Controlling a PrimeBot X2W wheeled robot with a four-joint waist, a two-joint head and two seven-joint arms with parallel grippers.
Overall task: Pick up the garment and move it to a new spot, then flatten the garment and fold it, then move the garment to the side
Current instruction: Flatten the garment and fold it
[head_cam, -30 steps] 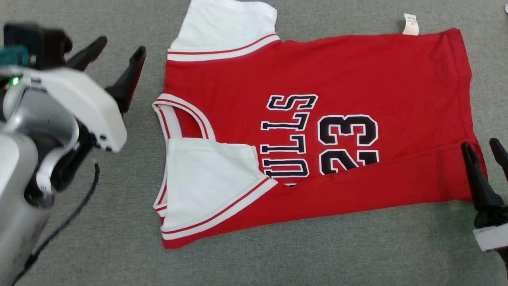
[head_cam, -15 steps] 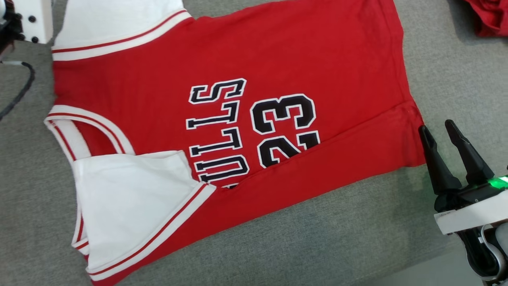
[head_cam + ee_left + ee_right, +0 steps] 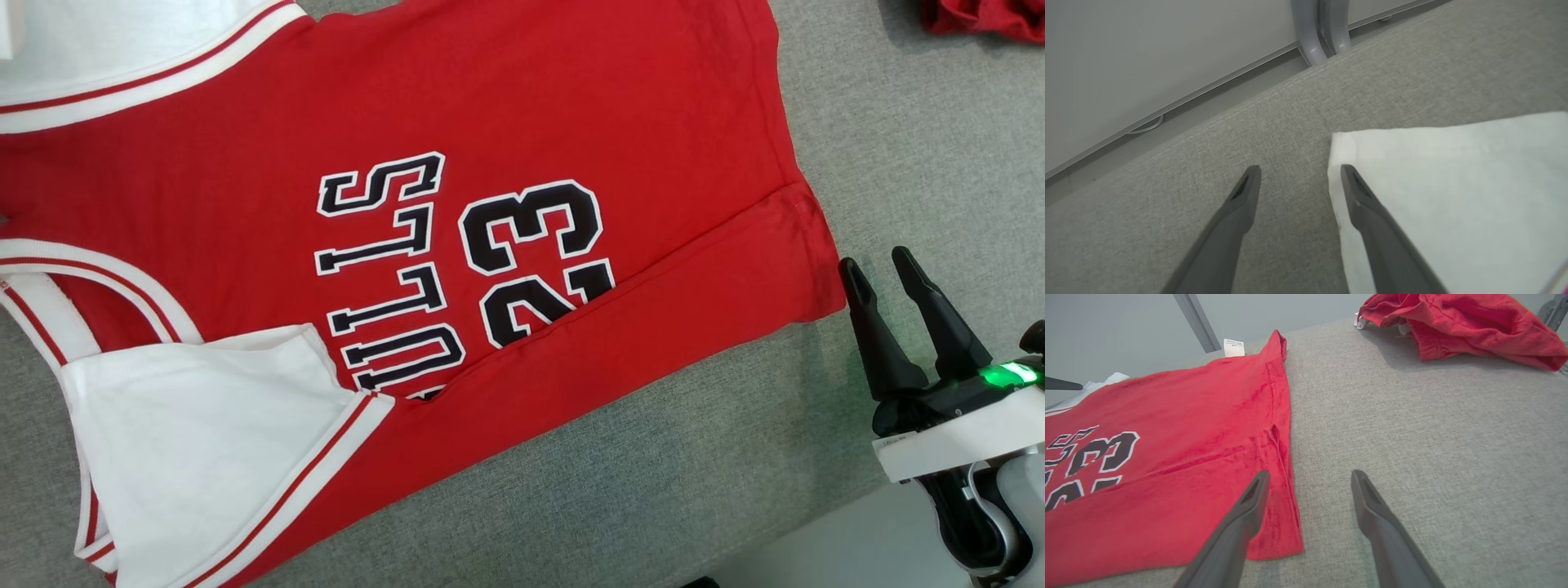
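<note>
Grey woven cloth covers the tabletop, and the red garment lies spread flat across most of it, with a second, crumpled red cloth well beyond the right gripper's tips.

Both grippers stand wide open and grasp nothing. The right gripper sits just beside the garment's hem corner. From its wrist camera one finger crosses in front of that red corner while the other is over bare grey cloth; whether the first one touches the fabric cannot be told. The left gripper straddles the edge of a white sleeve, one finger over the sleeve and one over the tabletop. Contact there cannot be told either.

The head view cuts off the garment's neck end and far sleeve. A folded-over strip along the garment's near side covers the start of the black lettering and part of the number 23.

From the right gripper the garment stretches away to its left. A small white label pokes out at the hem's far corner.
</note>
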